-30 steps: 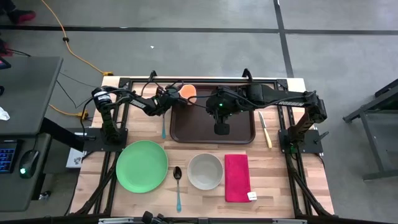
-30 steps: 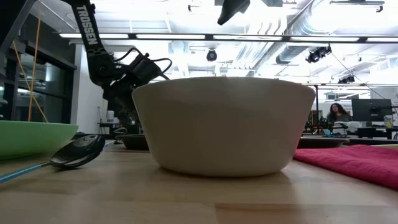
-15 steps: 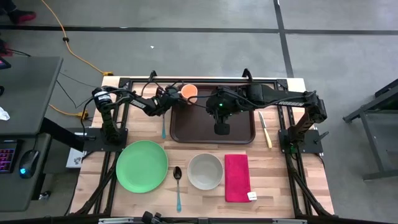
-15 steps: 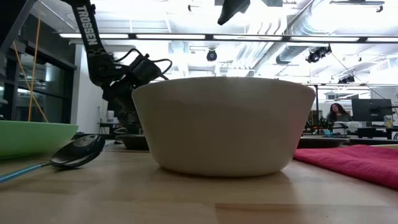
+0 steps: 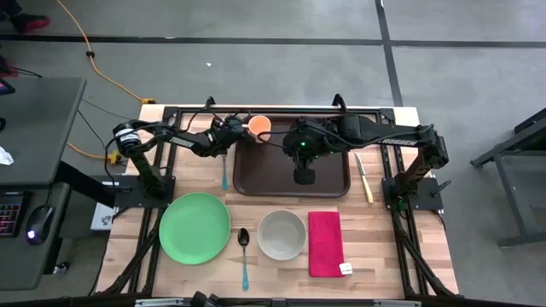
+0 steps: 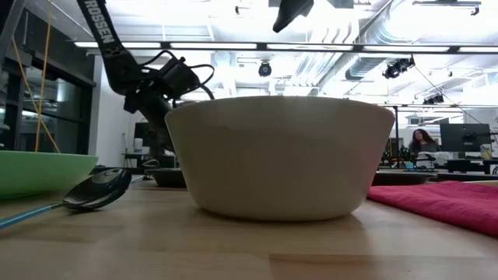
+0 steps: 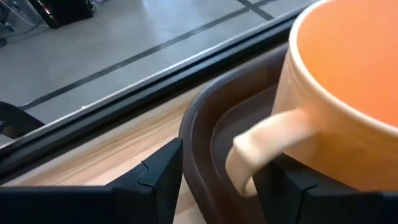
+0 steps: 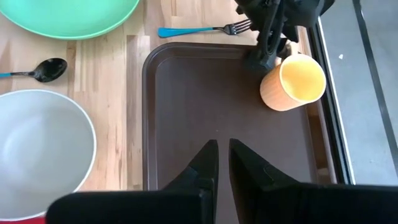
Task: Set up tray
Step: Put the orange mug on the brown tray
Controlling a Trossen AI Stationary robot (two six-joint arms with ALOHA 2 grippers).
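Dark brown rectangular plastic tray [image 5: 290, 167] with rounded corners and raised rim: lies at the table's 12 o'clock side, between my two arms.

Orange ceramic mug [image 5: 259, 127]: stands in the tray's 10 o'clock corner, upright, its pale handle toward the rim.

My left gripper [image 5: 236, 133]: at the mug's 9 o'clock, fingers [image 7: 155, 180] spread, one on each side of the handle; I cannot tell if they touch it.

My right gripper [image 5: 304, 176]: hangs over the tray's middle, fingers [image 8: 200, 168] close together, nothing between them.

Blue-handled metal fork [image 5: 224, 173]: on the wood just at the tray's 9 o'clock edge.

Knife [image 5: 363, 177]: on the wood at the tray's 3 o'clock.

Green round plate [image 5: 194, 227], blue-handled dark spoon [image 5: 244, 256], white round bowl [image 5: 281, 234], red folded cloth napkin [image 5: 325, 243]: in a row along the 6 o'clock side of the wooden table [image 5: 375, 239], apart from the tray.
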